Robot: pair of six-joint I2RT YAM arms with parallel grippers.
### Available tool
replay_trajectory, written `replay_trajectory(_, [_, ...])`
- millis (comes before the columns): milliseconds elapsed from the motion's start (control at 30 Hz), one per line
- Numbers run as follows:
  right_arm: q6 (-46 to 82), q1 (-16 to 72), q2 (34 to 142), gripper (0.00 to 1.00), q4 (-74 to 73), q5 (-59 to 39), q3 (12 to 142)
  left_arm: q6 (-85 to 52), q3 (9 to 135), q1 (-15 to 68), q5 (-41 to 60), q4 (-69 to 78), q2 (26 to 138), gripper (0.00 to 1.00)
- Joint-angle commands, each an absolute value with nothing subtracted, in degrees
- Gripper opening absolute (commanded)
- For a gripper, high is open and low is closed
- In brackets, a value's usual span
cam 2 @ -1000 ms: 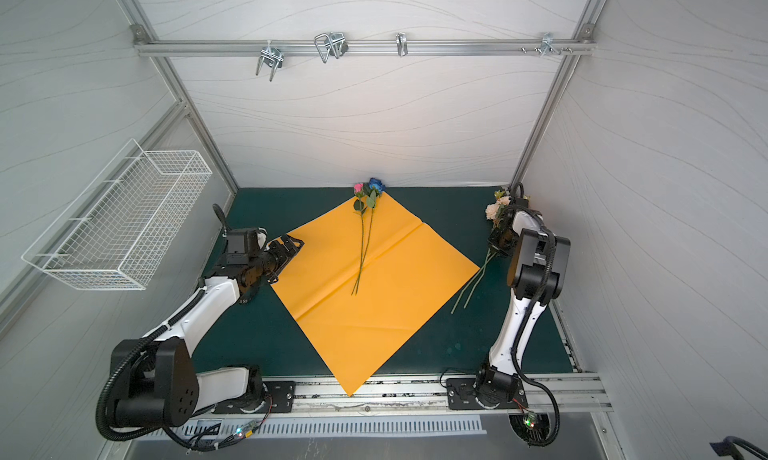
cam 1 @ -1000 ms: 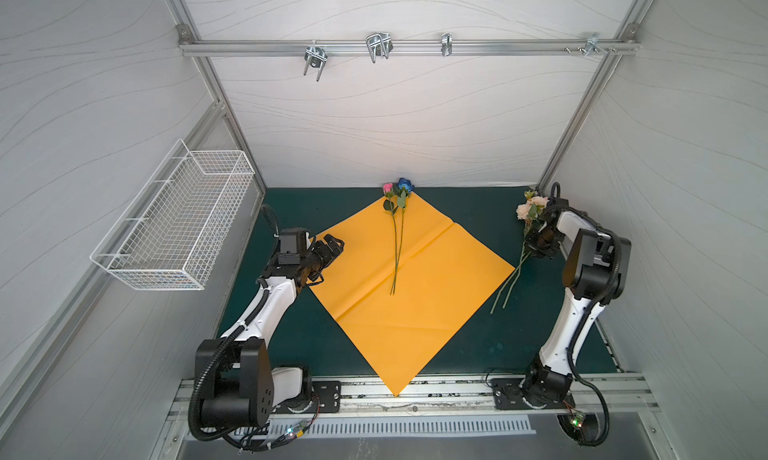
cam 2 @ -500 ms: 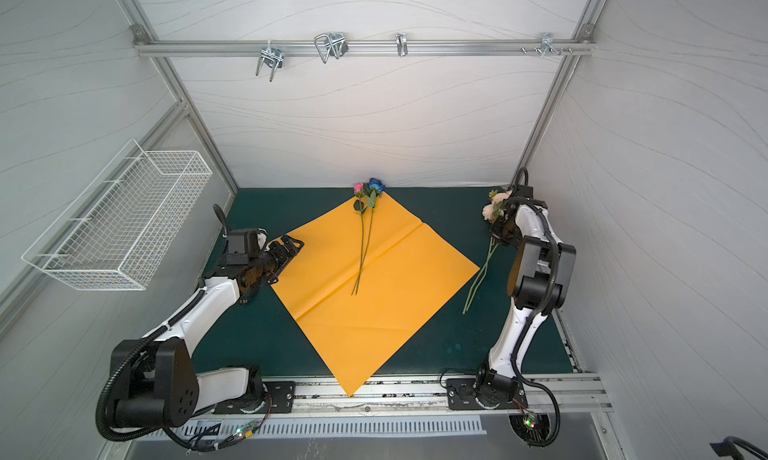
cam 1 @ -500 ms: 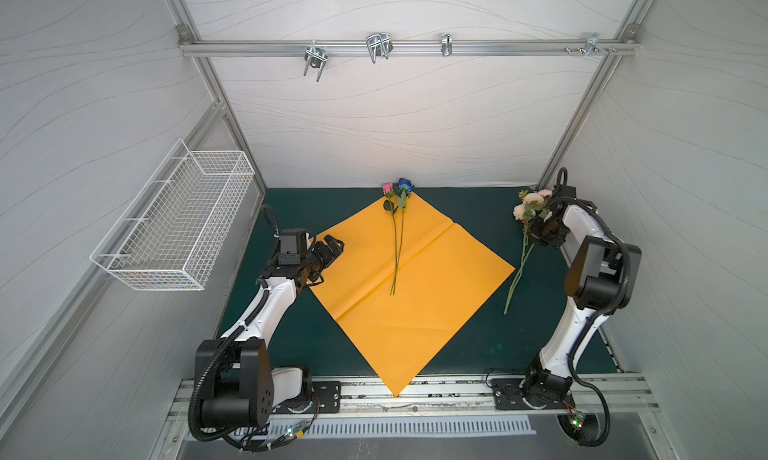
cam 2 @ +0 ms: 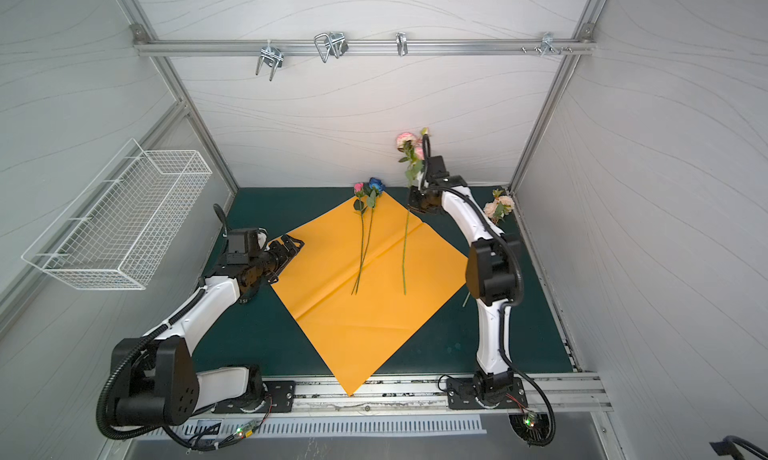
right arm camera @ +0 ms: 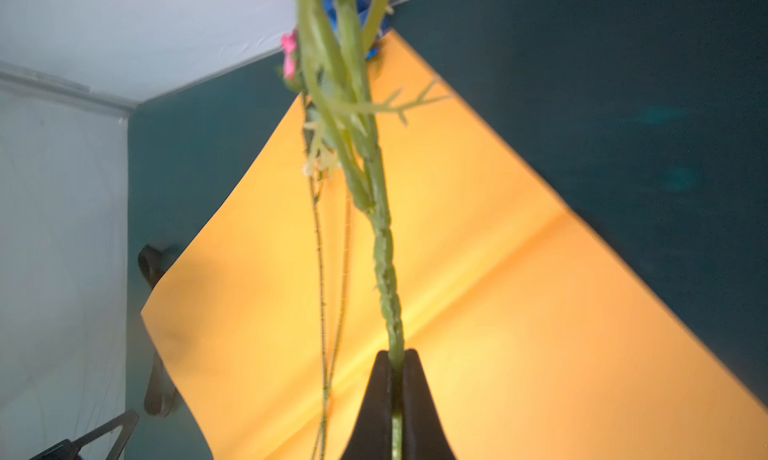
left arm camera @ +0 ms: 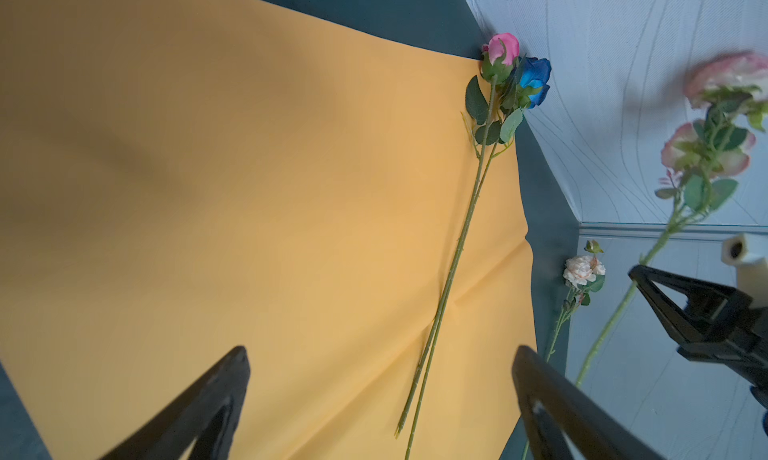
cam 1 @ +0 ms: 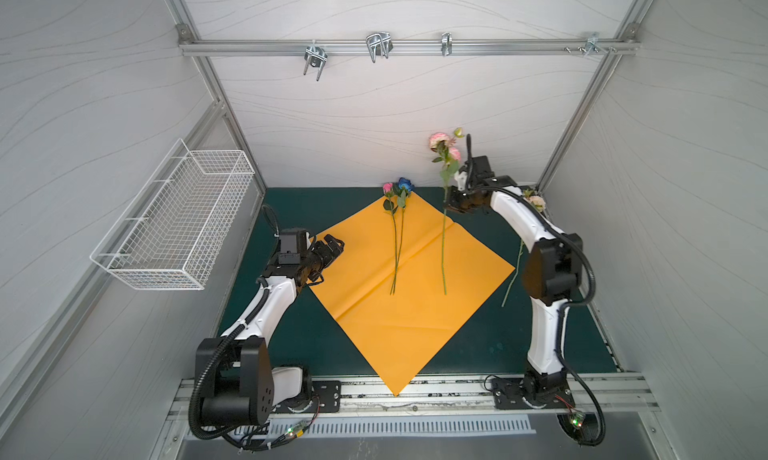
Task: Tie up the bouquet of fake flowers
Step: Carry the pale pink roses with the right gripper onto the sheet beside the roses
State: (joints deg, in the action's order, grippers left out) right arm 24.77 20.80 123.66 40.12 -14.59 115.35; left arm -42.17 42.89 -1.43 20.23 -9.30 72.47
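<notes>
Right jaws: pressed together on the green stem of the pink spray, pinching it partway up, below the leaves; they touch nothing else.
Left jaws: spread wide with nothing between them, low over the left corner of the orange paper, aimed toward the roses.
Counter: dark green mat between white walls.
Orange paper: a square sheet laid as a diamond in the middle of the counter, creased; its near corner lies past the mat's front edge.
Wire basket: white, hung on the left wall, well apart from the paper.
Right arm: stretched to the far right edge of the paper.
Left arm: reaching in from the left side.
Pink spray: lifted and close to upright, with pink blossoms high against the back wall. In both top views the lower stem hangs over the paper's right half. Whether its tip touches the sheet cannot be told.
Pink rose and blue rose: lying side by side on the paper, heads at its far corner, thin stems meeting toward the middle of the sheet, near the hanging stem but apart from it.
Peach flower: lying on the bare counter by the right wall, off the paper, partly hidden behind the right arm.
</notes>
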Motion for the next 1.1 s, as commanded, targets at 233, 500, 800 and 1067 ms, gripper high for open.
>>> replay_trajectory(233, [34.0,25.0,138.5,0.0,31.1,-25.4,126.1,-42.3,42.4,-1.2,21.2,-5.7,73.8,0.99])
replay_trajectory(500, [34.8,28.4,145.5,0.0,32.9,-28.2,131.9,-42.8,42.5,-1.2,21.6,-5.1,74.4,0.99])
replay_trajectory(800, [35.4,29.4,145.9,0.03,32.9,-27.8,131.0,-43.0,42.5,-1.2,21.9,-5.3,73.8,0.99])
replay_trajectory(1067, [36.3,28.6,146.6,0.09,32.7,-25.8,129.9,-43.0,42.2,-1.2,22.1,-5.5,73.0,0.99])
